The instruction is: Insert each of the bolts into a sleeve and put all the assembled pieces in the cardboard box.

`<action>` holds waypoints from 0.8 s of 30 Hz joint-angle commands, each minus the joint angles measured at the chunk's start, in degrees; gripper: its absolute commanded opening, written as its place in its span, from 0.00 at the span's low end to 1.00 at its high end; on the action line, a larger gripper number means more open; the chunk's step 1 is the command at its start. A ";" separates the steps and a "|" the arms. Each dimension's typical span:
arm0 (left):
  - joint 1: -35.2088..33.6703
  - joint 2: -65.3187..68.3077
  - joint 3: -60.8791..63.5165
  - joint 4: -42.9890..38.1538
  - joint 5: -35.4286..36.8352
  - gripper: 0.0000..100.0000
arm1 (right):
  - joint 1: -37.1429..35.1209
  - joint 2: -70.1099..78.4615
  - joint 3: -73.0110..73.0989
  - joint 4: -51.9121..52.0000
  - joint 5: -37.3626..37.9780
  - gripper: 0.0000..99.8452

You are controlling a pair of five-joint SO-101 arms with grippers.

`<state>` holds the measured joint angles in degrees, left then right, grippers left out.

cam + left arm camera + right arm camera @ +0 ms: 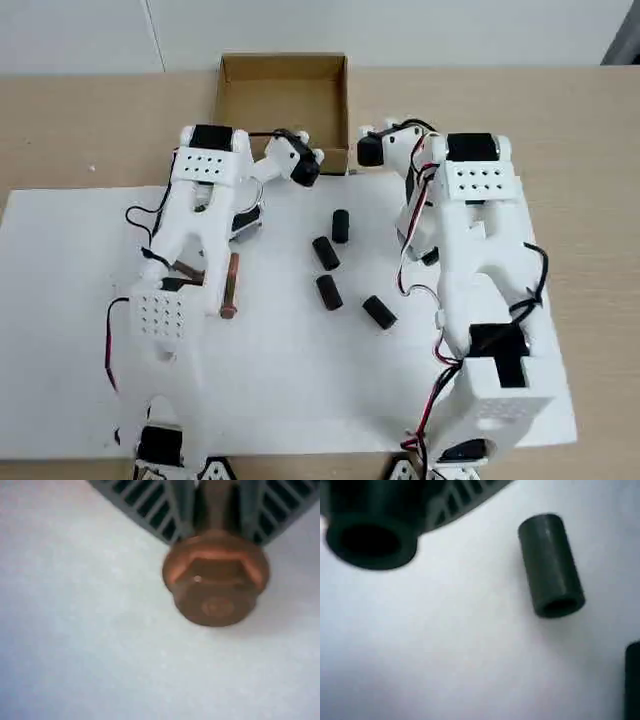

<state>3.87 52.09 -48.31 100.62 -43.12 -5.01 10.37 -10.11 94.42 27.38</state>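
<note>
**A:** Far left first. The left gripper (217, 510) is seen clamped on the shaft of a copper bolt (216, 582). Its hexagonal head is turned toward the wrist camera, and the white sheet (75, 630) is spread beneath it.

**B:** From above, a loose bolt is picked out alongside the left arm, on the sheet, with its head pointed at the near edge of the table (80, 110). A second bolt (186, 268) is glimpsed just beside it, partly hidden under the arm.

**A:** Moving across, the cardboard box (283, 110) is set open side up at the far edge of the sheet, between the two arms' far ends.

**B:** In the centre, four loose sleeves (329, 291) are laid on their sides on the sheet between the arms. They are strung out from near the box toward the right arm. The two nearest the box are close together, though it cannot be told whether they touch. The other two are set apart.

**A:** On the right, the right gripper (380, 515) is seen closed on a black held sleeve (370, 540), its open bore presented to the wrist camera.

**B:** One loose sleeve is seen near it on the sheet, lying on its side and apart from the held one. Another dark piece is cut off at the frame's border.
</note>
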 commanded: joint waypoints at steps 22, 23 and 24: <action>8.53 -53.01 32.57 -0.26 14.42 0.00 | -0.75 -42.24 27.08 0.92 -11.96 0.00; 9.05 -55.47 35.65 -0.26 15.12 0.00 | -0.75 -43.56 28.66 0.84 -12.92 0.00; 9.41 -57.76 38.29 -0.35 15.65 0.00 | -0.75 -44.79 30.15 0.84 -13.80 0.00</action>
<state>11.96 4.35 -17.01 100.18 -29.14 -5.63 -29.71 17.76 95.21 16.31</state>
